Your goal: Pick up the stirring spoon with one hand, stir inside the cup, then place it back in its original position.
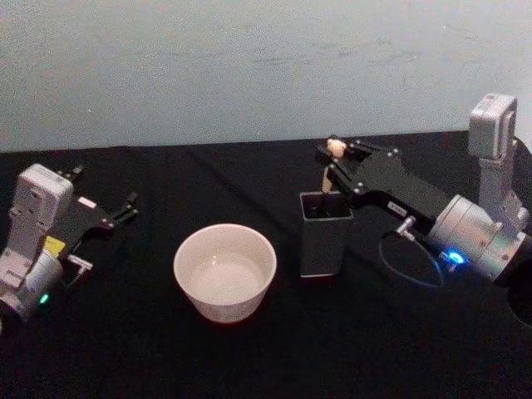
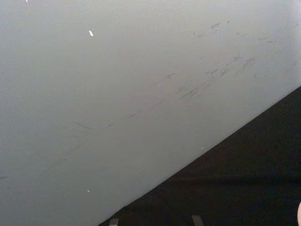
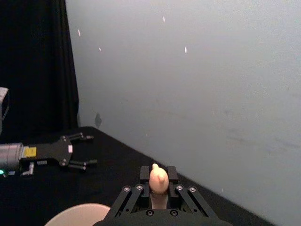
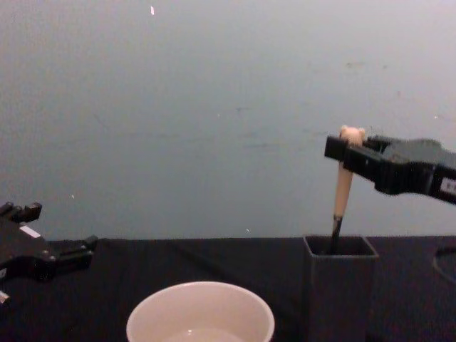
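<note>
Right claw point(image 1: 332, 154) around stirring spoon point(image 1: 336, 148)

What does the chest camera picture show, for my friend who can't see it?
The right gripper reaches in from the right, its jaws shut on the stirring spoon just under its bear head, the spoon's lower end inside a dark grey square holder. A cream-white cup sits left of the holder, and the left gripper rests open at the far left.

— What does the left wrist camera take in?
— A pale grey wall point(image 2: 117, 84), marked with faint dark scuffs and a few small white specks.
— And below it?
— A black tabletop point(image 2: 244, 183), its edge running on a slant against the wall. Two small grey tips point(image 2: 197, 220) poke in at the frame's border.
</note>
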